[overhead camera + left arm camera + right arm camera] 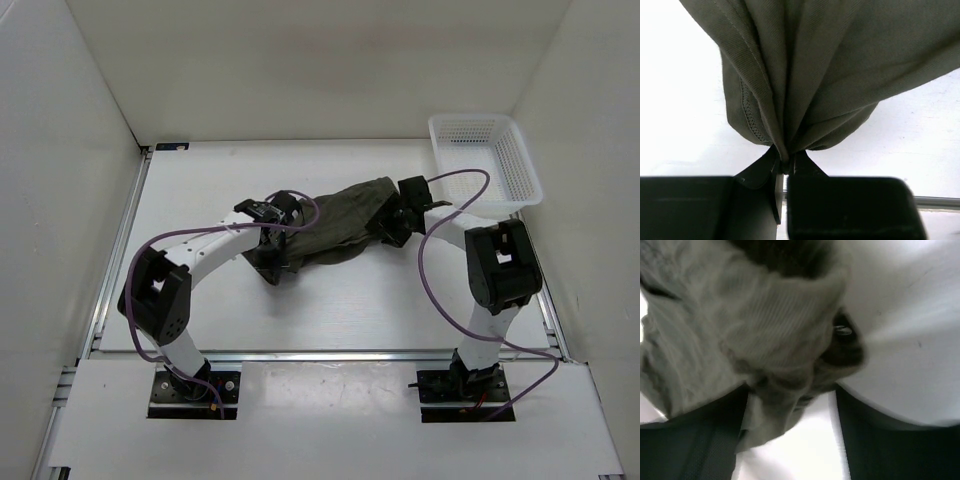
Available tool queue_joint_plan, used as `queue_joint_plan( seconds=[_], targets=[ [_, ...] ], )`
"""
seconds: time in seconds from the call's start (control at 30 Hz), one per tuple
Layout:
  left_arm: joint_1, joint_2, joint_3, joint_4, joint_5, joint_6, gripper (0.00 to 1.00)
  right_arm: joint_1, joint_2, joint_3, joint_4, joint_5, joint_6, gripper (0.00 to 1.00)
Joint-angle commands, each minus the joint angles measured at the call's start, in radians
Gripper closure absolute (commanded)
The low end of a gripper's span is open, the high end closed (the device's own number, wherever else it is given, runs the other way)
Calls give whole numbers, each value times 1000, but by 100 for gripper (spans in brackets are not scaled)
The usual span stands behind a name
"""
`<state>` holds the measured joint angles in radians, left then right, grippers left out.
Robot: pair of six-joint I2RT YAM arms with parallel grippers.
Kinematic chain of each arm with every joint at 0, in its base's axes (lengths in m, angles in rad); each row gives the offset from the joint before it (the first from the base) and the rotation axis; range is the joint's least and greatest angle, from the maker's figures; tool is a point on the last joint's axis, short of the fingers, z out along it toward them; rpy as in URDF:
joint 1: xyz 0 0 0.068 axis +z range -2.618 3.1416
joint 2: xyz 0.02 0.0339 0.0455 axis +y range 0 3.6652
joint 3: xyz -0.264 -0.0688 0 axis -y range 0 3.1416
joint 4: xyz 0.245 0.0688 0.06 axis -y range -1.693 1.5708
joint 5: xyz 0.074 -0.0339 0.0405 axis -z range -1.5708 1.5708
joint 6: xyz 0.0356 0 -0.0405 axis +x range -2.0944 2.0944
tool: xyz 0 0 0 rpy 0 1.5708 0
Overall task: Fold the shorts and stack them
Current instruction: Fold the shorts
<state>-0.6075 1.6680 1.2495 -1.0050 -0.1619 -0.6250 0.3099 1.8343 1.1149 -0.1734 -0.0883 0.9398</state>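
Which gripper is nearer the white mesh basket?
Right. The right gripper sits at the end of the shorts closest to the basket. The left gripper pinches their opposite end, farther away.

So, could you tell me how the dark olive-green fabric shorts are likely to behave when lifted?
Probably floppy: the dark olive-green fabric shorts gather into deep folds where the left hand pinches them. Likely light, since one small pinch holds that bunch. Expect sagging when raised: the middle looks rumpled from above.
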Motion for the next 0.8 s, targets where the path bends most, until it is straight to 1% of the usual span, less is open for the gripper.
queue_joint_plan(
  seconds=[0.0,0.07,0.1,0.17,0.2,0.23,0.27,0.3,0.33,0.37,0.4,0.43,0.47,0.5,0.57,0.63,0.67,0.7,0.73,0.77],
  targets=[
    [26,-37,7,-9,-22,24,90,17,46,37,58,62,57,40],
    [40,-47,-2,-9,-22,24,90,26,68,95,2,116,41,56],
    [60,-56,-2,-9,-22,37,90,26,94,120,-21,137,24,73],
    [86,-56,17,-9,-31,53,90,26,112,201,-81,188,-18,88],
    [122,-56,30,-9,-42,70,90,26,124,236,-107,205,-33,95],
    [146,-56,75,-18,-42,94,90,15,125,276,-130,217,-47,100],
    [172,-41,109,-18,-42,106,90,15,125,316,-146,217,-65,100],
    [199,-31,151,-39,-42,120,90,3,134,418,-191,232,-97,100],
    [259,-7,257,-53,-42,145,90,-11,134,477,-213,233,-113,100],
    [288,7,324,-70,-42,157,90,-11,154,544,-231,216,-134,100],
    [314,21,394,-89,-42,168,90,-24,164,619,-285,196,-175,100],
    [362,47,544,-131,-42,188,90,-35,175,786,-322,182,-194,100],
    [383,59,620,-156,-42,197,90,-35,186,863,-356,182,-214,100],
    [402,68,689,-177,-42,197,90,-35,186,925,-398,173,-249,100],
    [445,68,827,-207,-54,226,90,-35,160,997,-416,173,-272,100],
    [477,18,843,-216,-54,235,90,-45,116,969,-416,173,-283,100],
    [477,-8,790,-192,-54,235,90,-45,64,935,-416,173,-283,100],
    [486,-39,742,-173,-44,235,90,-45,36,843,-416,173,-294,100],
    [486,-69,682,-152,-44,235,90,-45,7,780,-381,186,-294,100],
    [486,-138,541,-132,-44,235,90,-45,-53,708,-359,186,-294,100]
  ],
)
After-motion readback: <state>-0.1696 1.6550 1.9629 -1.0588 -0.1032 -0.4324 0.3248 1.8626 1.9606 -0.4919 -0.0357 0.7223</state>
